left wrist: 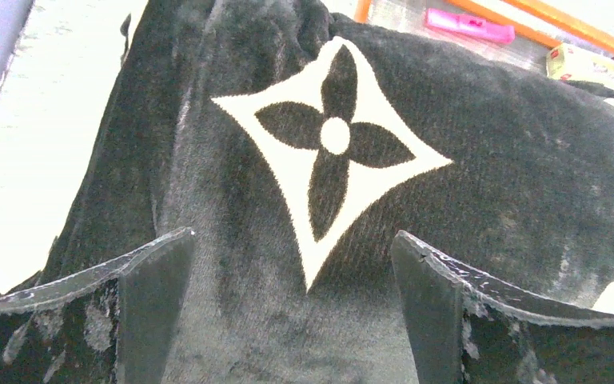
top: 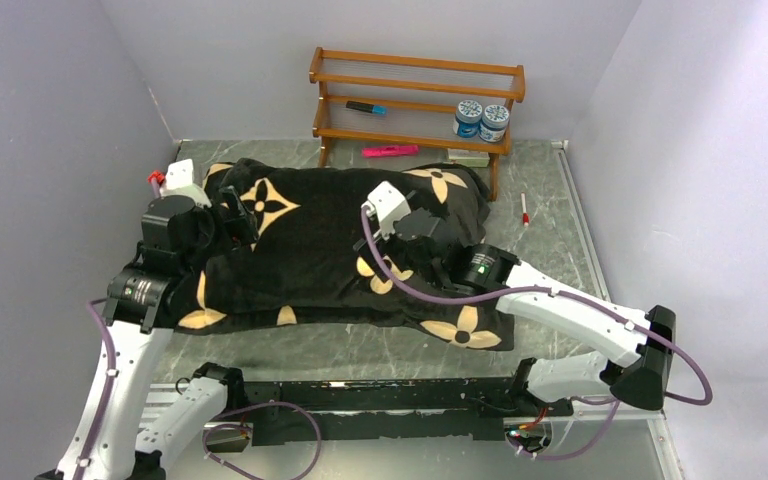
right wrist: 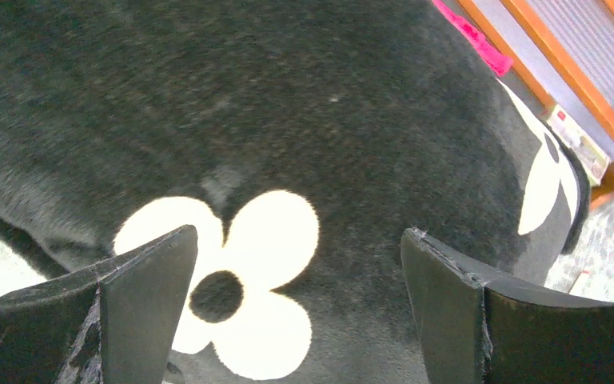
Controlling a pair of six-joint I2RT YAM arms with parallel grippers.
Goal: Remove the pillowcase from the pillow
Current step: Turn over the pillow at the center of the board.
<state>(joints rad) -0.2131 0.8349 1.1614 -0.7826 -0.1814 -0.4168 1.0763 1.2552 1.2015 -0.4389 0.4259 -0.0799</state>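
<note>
The pillowcase was black plush, patterned with cream-yellow four-petal flowers and four-pointed stars, each star enclosing a black flower. The table was mottled grey-green. The rack was orange-brown wood. The highlighter was pink, the marker blue and black, the two jars blue-and-white, the pen white with a red tip.

The pillowcase lies across the middle of the table. Behind its far right corner stands a rack. Two jars sit side by side at the right end of the rack's lowest shelf, and a marker lies on the same shelf, further left. Just behind the pillowcase, under the rack, lie a highlighter and, to its right, a small box. A pen lies near the pillowcase's far right corner, to the right of it. The left gripper is over the pillowcase's left end, and the right gripper is over its right half.
</note>
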